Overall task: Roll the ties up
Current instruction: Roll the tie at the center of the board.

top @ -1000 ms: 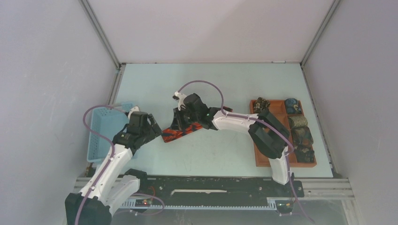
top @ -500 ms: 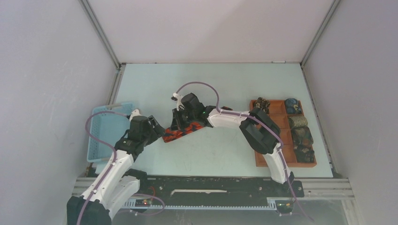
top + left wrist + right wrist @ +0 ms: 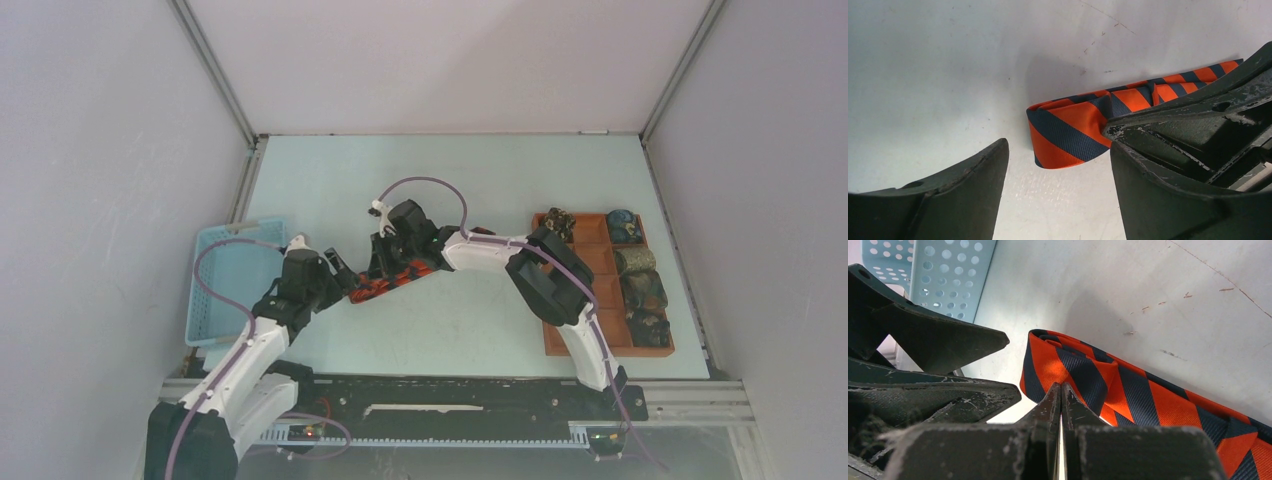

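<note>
Right gripper [image 3: 1060, 390] is squeezed tight, tips planted on the orange-and-navy striped tie [image 3: 1128, 390] lying folded on the table [image 3: 450, 180], and the left gripper [image 3: 1055, 142] gapes wide, that folded end showing between its fingers!

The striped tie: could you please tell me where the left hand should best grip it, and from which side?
Probably the folded end of the striped tie, approached end-on and low. That end is doubled, lies flat and faces the gap of the open left hand, while the shut right hand covers the length beyond.
</note>
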Robot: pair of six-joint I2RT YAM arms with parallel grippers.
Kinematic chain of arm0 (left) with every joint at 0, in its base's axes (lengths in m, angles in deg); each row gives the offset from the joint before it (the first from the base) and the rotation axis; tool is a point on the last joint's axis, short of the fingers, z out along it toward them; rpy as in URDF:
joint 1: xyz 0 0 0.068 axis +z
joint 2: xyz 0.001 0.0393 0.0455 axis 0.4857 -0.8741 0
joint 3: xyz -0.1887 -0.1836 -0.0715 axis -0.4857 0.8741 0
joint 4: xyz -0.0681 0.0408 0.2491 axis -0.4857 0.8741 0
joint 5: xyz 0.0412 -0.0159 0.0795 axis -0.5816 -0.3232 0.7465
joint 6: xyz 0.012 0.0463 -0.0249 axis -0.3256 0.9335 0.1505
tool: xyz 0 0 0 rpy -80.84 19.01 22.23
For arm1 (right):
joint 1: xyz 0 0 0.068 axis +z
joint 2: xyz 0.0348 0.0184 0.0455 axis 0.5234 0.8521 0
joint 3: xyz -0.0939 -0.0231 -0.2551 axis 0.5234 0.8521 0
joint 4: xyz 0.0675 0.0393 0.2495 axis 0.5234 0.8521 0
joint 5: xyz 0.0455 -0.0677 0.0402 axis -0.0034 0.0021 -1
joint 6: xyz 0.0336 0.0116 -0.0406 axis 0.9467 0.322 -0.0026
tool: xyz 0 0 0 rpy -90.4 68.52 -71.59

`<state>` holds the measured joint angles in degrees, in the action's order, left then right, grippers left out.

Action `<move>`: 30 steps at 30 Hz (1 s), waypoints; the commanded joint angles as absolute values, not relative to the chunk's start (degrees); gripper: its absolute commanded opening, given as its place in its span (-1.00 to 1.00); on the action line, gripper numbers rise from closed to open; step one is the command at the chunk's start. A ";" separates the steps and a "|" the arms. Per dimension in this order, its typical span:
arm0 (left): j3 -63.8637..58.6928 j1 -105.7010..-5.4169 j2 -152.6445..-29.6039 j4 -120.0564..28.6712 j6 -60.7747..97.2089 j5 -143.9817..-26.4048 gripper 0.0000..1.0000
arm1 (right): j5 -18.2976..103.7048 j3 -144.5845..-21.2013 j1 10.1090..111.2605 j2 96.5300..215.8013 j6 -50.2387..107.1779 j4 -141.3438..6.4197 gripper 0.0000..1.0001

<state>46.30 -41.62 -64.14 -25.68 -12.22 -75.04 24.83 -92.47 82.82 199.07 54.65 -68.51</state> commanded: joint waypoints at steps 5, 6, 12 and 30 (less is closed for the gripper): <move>46.93 -41.33 -67.27 -32.07 -11.53 -78.29 0.59 | 25.38 -91.34 82.33 199.29 55.10 -69.53 -1.00; 47.12 -41.36 -67.43 -32.71 -11.62 -78.45 0.59 | 25.46 -91.15 82.29 199.28 55.20 -69.67 -1.00; 47.92 -41.31 -68.44 -35.75 -12.60 -78.75 0.60 | 25.39 -90.49 82.01 199.74 55.64 -70.36 -1.00; 49.37 -41.29 -79.11 -45.40 -14.44 -82.24 0.39 | 25.03 -88.92 81.30 200.29 56.19 -71.75 -1.00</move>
